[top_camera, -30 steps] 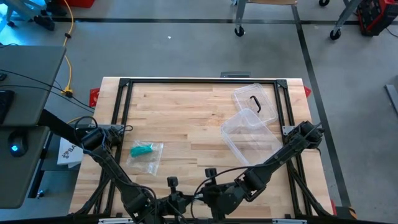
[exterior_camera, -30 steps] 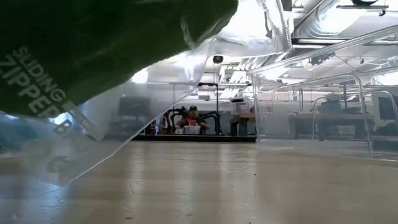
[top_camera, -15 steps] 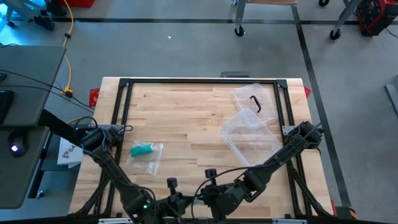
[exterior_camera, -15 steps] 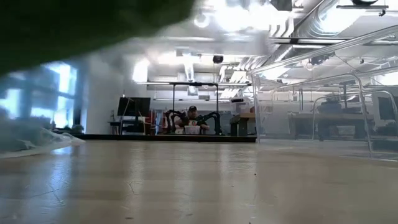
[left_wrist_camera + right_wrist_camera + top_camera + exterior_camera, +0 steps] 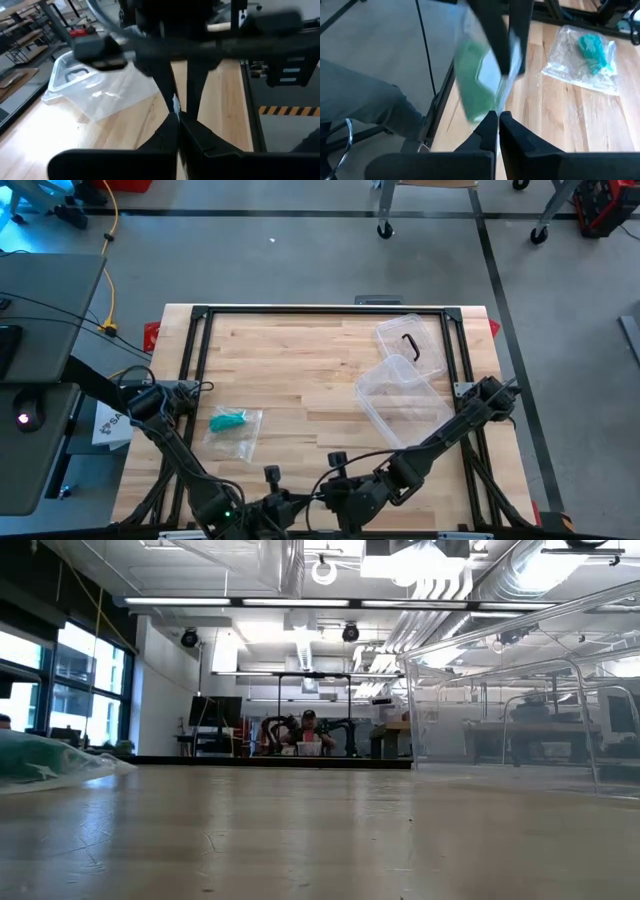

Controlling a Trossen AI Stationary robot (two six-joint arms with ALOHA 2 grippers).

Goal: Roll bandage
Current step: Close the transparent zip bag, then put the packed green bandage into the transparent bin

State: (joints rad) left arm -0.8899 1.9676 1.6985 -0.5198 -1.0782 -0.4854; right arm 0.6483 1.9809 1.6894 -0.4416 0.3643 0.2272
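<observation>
The bandage [image 5: 229,419] sits in a bag [image 5: 236,432] left of the tub [image 5: 400,398]. Neither gripper's near it: left gripper [image 5: 176,116] and right gripper [image 5: 496,116] meet at the near edge — both pinched on a clear zipper bag with a green part. Best to keep it taut.

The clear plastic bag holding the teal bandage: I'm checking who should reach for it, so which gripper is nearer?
Left. The left gripper sits at the table's near edge, closer to the clear plastic bag with the teal bandage. The right gripper meets it there, slightly farther from the bag.
</observation>
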